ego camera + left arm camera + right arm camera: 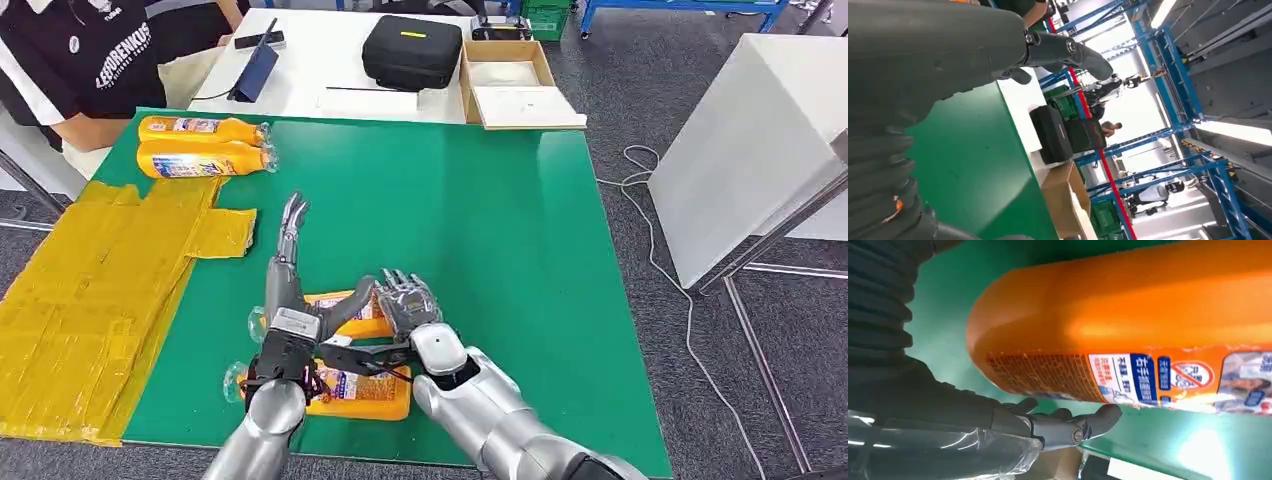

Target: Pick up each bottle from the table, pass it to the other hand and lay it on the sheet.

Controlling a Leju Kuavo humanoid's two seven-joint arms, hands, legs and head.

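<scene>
Several orange bottles lie on the green table [480, 220]. Two of them [200, 130] [200, 160] rest at the back left by the yellow sheet [90, 290]. Another [365, 392] lies at the front edge under my arms. My right hand [405, 298] is open at one end of a fourth bottle [372, 325]. Close up, the fingers are in view, stretched out along that bottle. My left hand [290, 290] is beside it, fingers straight and its thumb [1073, 50] stretched toward the bottle, holding nothing.
A person in a black shirt [80, 60] sits at the back left corner. Behind the green table is a white table with a black case [412, 48] and a cardboard box [510, 80]. A white cabinet [760, 150] stands to the right.
</scene>
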